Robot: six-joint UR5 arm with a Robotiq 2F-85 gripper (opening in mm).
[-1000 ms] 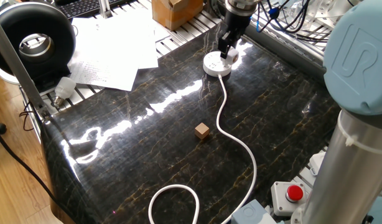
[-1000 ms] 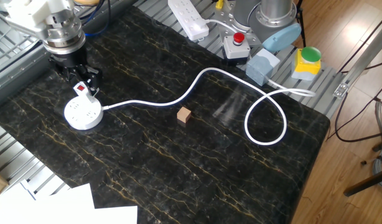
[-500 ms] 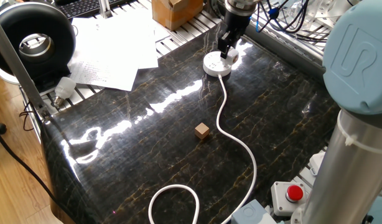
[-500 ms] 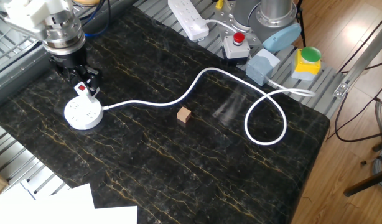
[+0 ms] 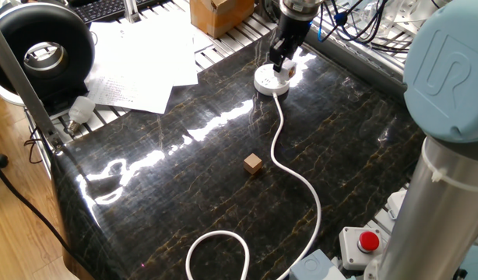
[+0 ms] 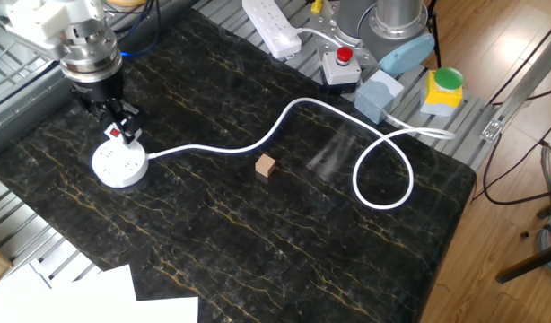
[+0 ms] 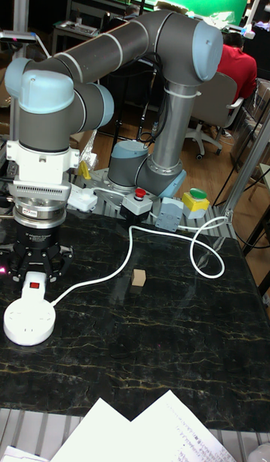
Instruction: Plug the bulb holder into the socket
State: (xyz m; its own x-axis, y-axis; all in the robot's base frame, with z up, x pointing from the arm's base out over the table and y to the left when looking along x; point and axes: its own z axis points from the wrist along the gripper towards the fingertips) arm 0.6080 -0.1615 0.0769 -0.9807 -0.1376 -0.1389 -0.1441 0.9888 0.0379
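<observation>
1. black marble-look table (image 6: 284, 233) carries the scene; a white cord (image 6: 258, 144) snakes across it.
2. round white socket (image 6: 119, 164) lies near the far corner.
3. gripper (image 6: 116, 126), closed around the bulb holder (image 6: 118, 133), hangs just above the socket's rim.
4. small wooden cube (image 6: 266, 165) sits well apart, beside the cord.
5. a good insertion likely means centring the prongs over the holes, keeping the holder upright, then pressing straight down.

On the tabletop (image 6: 258, 233), the socket (image 6: 120, 165) lies at the far left in the other fixed view. The tool (image 6: 115, 125) holds the bulb holder (image 6: 123, 135) just above its far edge. The cord (image 6: 284, 117) runs right, behind the 1 wooden cube (image 6: 266, 165).
</observation>
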